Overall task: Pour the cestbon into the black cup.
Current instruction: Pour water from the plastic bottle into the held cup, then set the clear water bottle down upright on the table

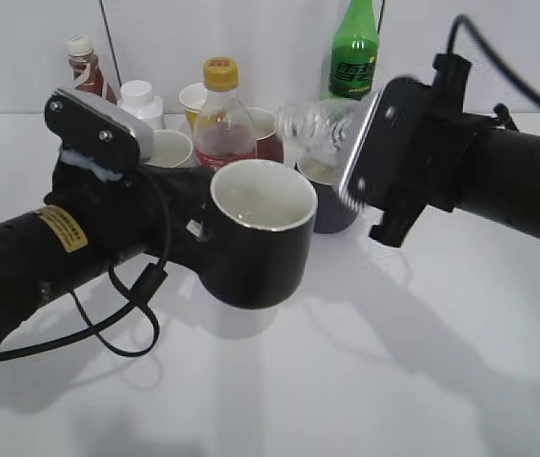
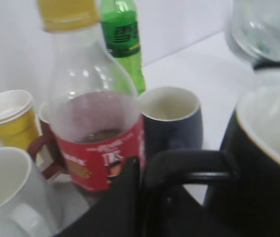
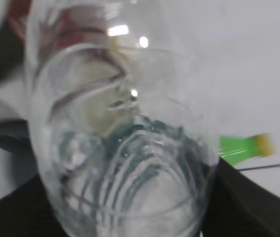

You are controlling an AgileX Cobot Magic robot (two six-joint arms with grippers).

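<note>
My left gripper is shut on the loop handle of the black cup and holds it lifted, upright, white inside showing. The cup's rim also shows at the right of the left wrist view. My right gripper is shut on the cestbon, a clear bottle tipped sideways with its mouth pointing left, above and behind the cup. The bottle fills the right wrist view and shows at the top right of the left wrist view. No stream of water is visible.
Behind the cup stand a red-labelled bottle with yellow cap, a tall green bottle, a dark grey-blue mug, a white mug, a yellow paper cup, a white-capped bottle and a brown sauce bottle.
</note>
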